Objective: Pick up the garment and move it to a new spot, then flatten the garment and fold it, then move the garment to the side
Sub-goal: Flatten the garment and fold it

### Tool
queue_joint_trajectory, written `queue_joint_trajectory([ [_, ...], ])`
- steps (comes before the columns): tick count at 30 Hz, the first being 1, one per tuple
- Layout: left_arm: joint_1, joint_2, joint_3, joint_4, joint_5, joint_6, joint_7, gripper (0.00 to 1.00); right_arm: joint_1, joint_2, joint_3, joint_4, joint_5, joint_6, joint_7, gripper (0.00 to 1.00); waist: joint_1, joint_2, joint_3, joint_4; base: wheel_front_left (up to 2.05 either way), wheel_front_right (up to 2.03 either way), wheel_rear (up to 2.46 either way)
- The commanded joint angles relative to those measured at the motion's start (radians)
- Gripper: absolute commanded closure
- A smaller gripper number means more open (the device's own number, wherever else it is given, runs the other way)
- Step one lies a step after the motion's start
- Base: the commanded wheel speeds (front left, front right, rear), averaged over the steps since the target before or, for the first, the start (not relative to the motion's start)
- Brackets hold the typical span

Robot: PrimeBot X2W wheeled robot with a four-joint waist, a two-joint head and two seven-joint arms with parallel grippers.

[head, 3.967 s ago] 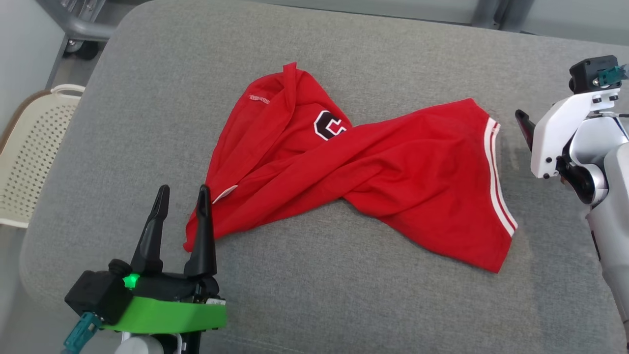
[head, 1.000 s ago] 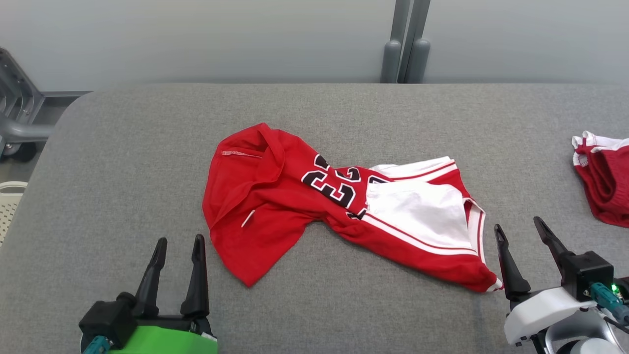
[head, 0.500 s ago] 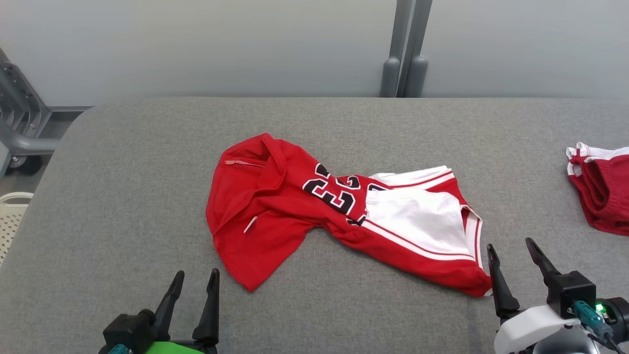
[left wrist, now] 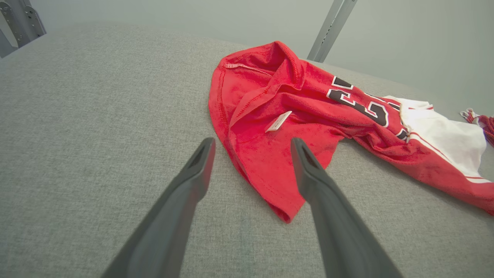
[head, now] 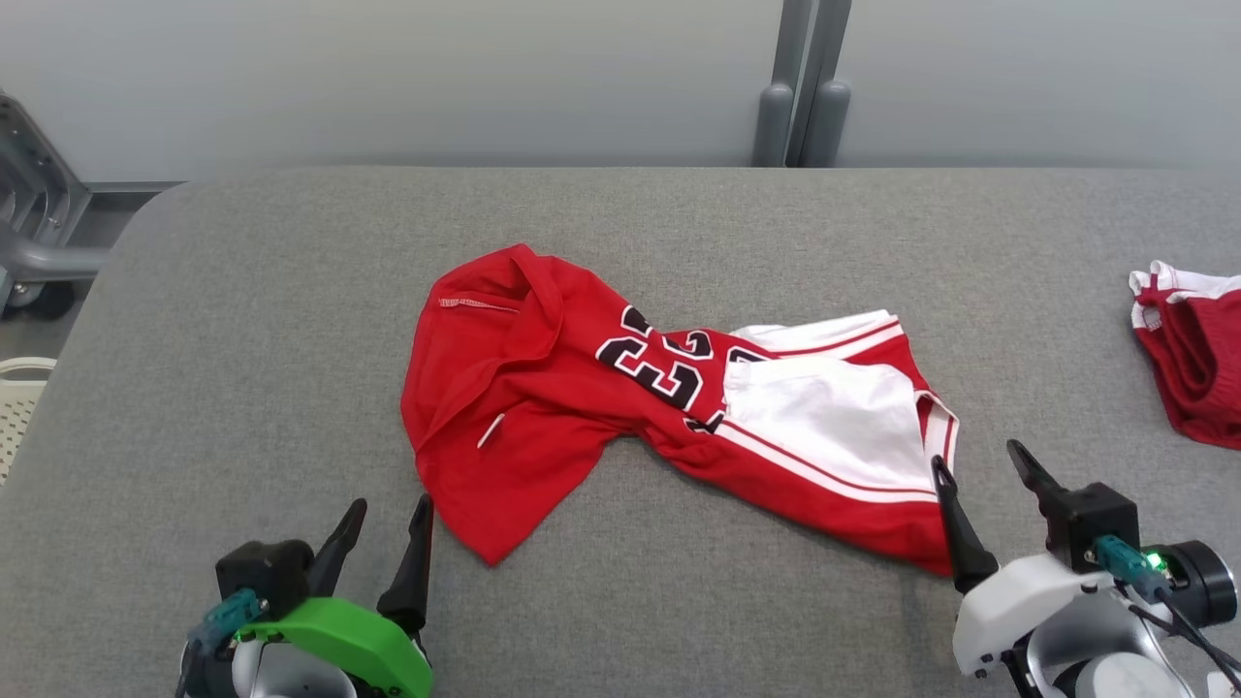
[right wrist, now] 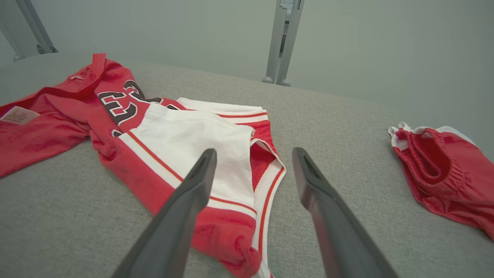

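Left claw (head: pixel 392 500) wide open, holding nothing; its inner finger sits just beside the near left corner of the jersey. In the left wrist view that corner lies between the fingers of the left claw (left wrist: pixel 252 139), and contact cannot be judged. Right claw (head: pixel 975 453) also fully spread and empty. Its inner finger overlaps the jersey's near right corner in the head view, and the right wrist view shows the right claw (right wrist: pixel 254 150) over the striped hem.

Red jersey (head: pixel 543 388) lies mid-surface, crumpled. Its long axis runs from far left to near right, with a twist at the middle.
- Left half is plain red, folded over itself, with a small white tag (head: pixel 492 429) showing.
- Black numerals edged in white sit at the twist, partly lost in a fold.
- Right half shows a white panel with red-and-white striped trim.

Grey fabric surface (head: pixel 242 339) underneath. A second red garment (head: pixel 1193 359) with white trim is bunched at the far right edge, well apart. A pale perforated basket (head: pixel 15 407) sits off the left edge, and grey upright posts (head: pixel 800 97) stand behind.
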Motion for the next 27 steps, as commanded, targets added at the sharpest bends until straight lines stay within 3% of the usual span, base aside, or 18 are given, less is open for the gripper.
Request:
queue_joint_trajectory([
  [1, -0.034, 0.011, -0.005, 0.015, -0.001, 0.004, 0.031, 0.00, -0.027, -0.008, 0.008, -0.011, -0.011, -0.001, 0.039, 0.00, 0.0000, 0.0000, 0.016, -0.005, 0.00, 0.00, 0.00],
  [10, -0.200, 0.026, -0.014, 0.095, -0.049, 0.016, 0.257, 0.00, -0.188, -0.090, 0.080, -0.049, 0.018, -0.001, 0.257, 0.00, 0.0000, 0.0000, 0.099, -0.014, 0.00, 0.00, 0.00],
  [19, -0.315, 0.032, -0.002, 0.177, -0.084, 0.050, 0.388, 0.03, -0.308, -0.152, 0.144, -0.077, 0.062, -0.001, 0.322, 0.00, 0.0000, 0.0000, 0.155, -0.018, 0.00, 0.00, 0.00],
  [21, -0.321, 0.032, -0.003, 0.178, -0.088, 0.050, 0.395, 0.10, -0.312, -0.156, 0.148, -0.073, 0.066, -0.001, 0.320, 0.00, 0.0000, 0.0000, 0.159, -0.018, 0.00, 0.00, 0.00],
  [23, -0.328, 0.039, -0.008, 0.178, -0.084, 0.048, 0.401, 0.36, -0.314, -0.158, 0.150, -0.068, 0.068, -0.001, 0.320, 0.00, 0.0000, 0.0000, 0.161, -0.018, 0.00, 0.00, 0.00],
  [24, -0.329, 0.040, -0.010, 0.180, -0.087, 0.046, 0.407, 0.54, -0.313, -0.159, 0.150, -0.065, 0.067, -0.001, 0.321, 0.00, 0.0000, 0.0000, 0.162, -0.018, 0.00, 0.00, 0.00],
  [27, -0.332, 0.042, -0.014, 0.183, -0.092, 0.045, 0.421, 0.61, -0.312, -0.160, 0.149, -0.062, 0.069, -0.001, 0.321, 0.00, 0.0000, 0.0000, 0.164, -0.019, 0.00, 0.00, 0.00],
])
